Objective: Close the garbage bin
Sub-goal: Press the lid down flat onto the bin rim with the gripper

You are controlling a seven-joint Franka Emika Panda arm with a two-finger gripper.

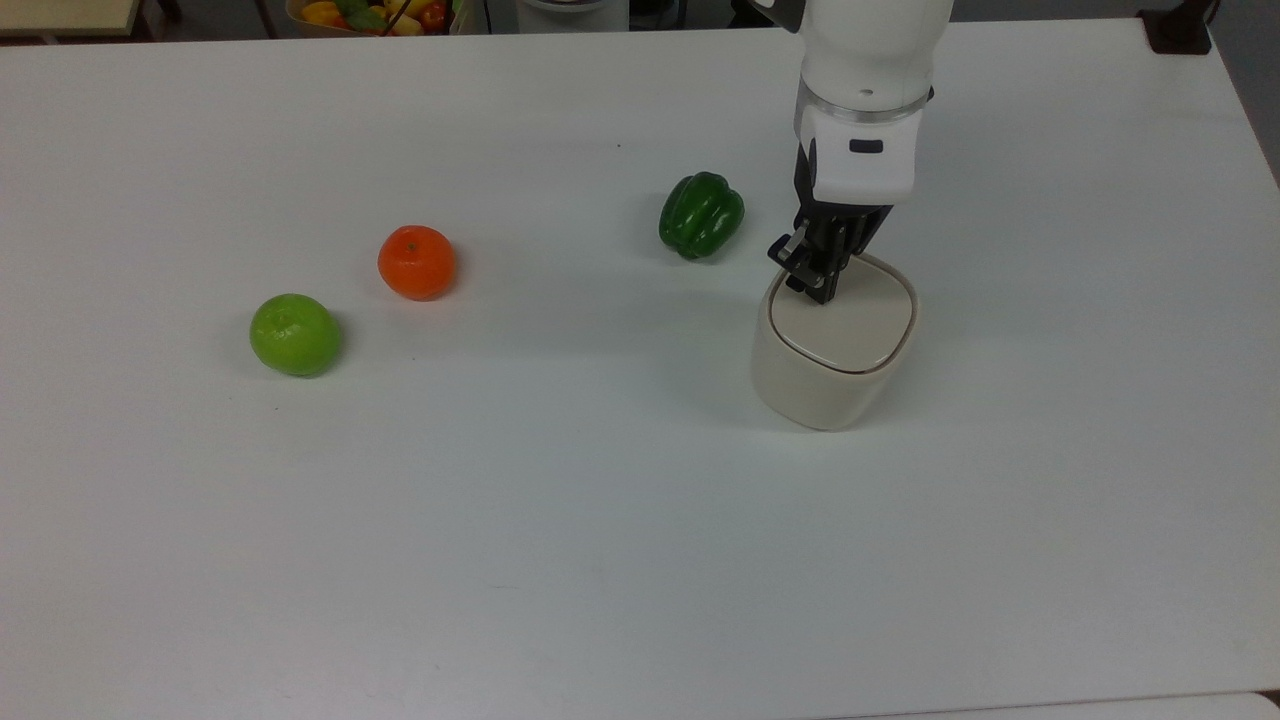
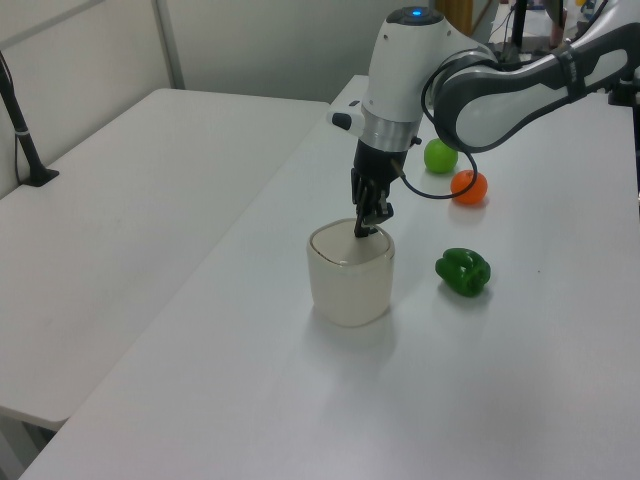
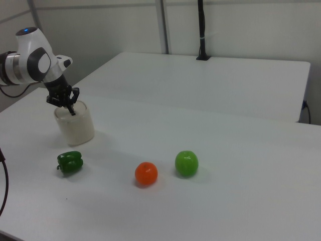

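The gripper [image 3: 71, 111] touches the garbage bin [image 3: 75, 124] lid.

lab | bare white tables [image 1: 600, 550] | pale partition walls [image 3: 241, 30] | black clamped pole [image 3: 201, 30]

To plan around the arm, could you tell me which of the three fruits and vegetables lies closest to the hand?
The green bell pepper, dark and lobed, beside the bin; the orange and green apple lie farther.

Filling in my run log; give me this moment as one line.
phase: lid press | gripper: tip on lid | garbage bin: lid flat, closed | green pepper: beside bin, apart
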